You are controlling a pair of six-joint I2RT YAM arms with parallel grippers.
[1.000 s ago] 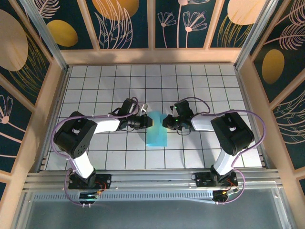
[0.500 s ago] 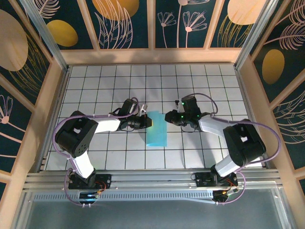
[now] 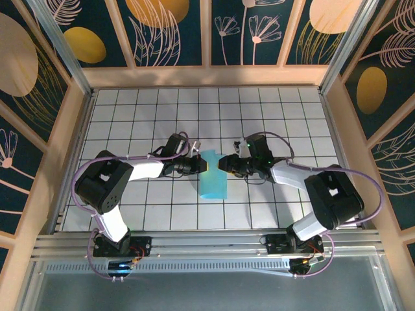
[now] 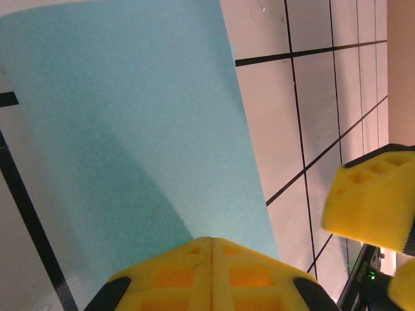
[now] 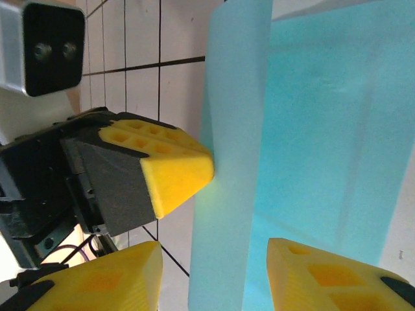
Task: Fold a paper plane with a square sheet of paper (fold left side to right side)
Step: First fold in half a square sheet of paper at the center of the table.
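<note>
Looking down from the top camera, the teal paper sits near the middle of the white tiled table. It's folded into a narrow strip, with its long side running away from my bases. Both my arms reach in to its far end, one from each side.

My left gripper is closed right up. On its wrist cam the two yellow fingertips meet with no gap, and the paper spreads out just past them. From my right wrist cam you can see that closed yellow tip pressed against the paper's edge, where a paler band runs along it. Honestly I can't tell whether it's pinching the edge or only pushing on it.

My right gripper is at the paper's opposite side, close to the left one. Its fingers stand apart: one yellow pad is on one side, the other on the far side, and the paper runs through the gap between them. They aren't clamped on anything. One of those right pads also shows in the left wrist cam, just beside the paper's edge.
</note>
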